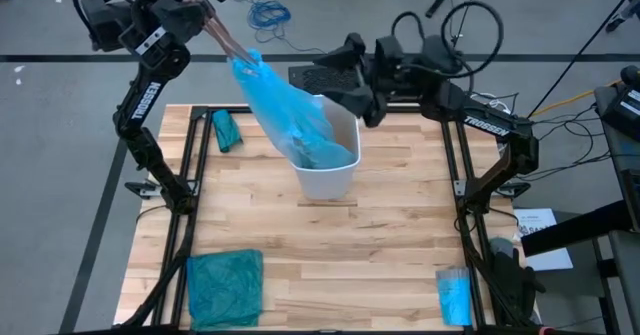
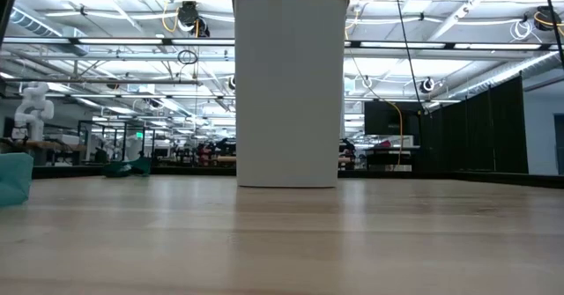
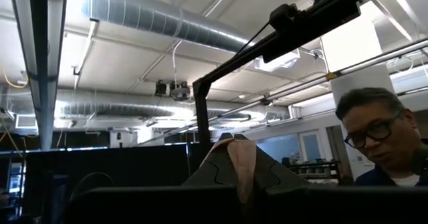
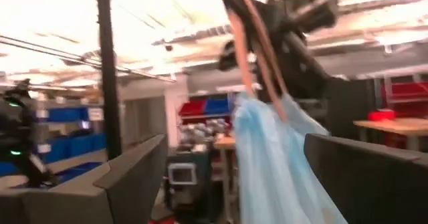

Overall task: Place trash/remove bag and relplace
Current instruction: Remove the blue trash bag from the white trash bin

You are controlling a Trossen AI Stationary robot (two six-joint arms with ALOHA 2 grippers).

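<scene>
Above the table's far left corner, the left gripper (image 1: 228, 43) pinches the top of the bag (image 1: 285, 110), whose lower end stays hidden inside the white bin (image 1: 335, 175). Behind the bin, the right gripper (image 1: 352, 103) hangs spread wide, empty. No trash can be made out.

Pale wood-plank counter (image 1: 380, 265) on a grey floor (image 1: 60, 125), where loose cables (image 1: 268, 15) lie beyond the far edge. Behind the counter, an open industrial hall with a white ceiling (image 2: 115, 13) carrying strip lights and ducts (image 3: 154, 17); dark partitions (image 2: 493, 128) stand at right. Far back, red and blue storage bins (image 4: 214, 107) line shelving.
</scene>
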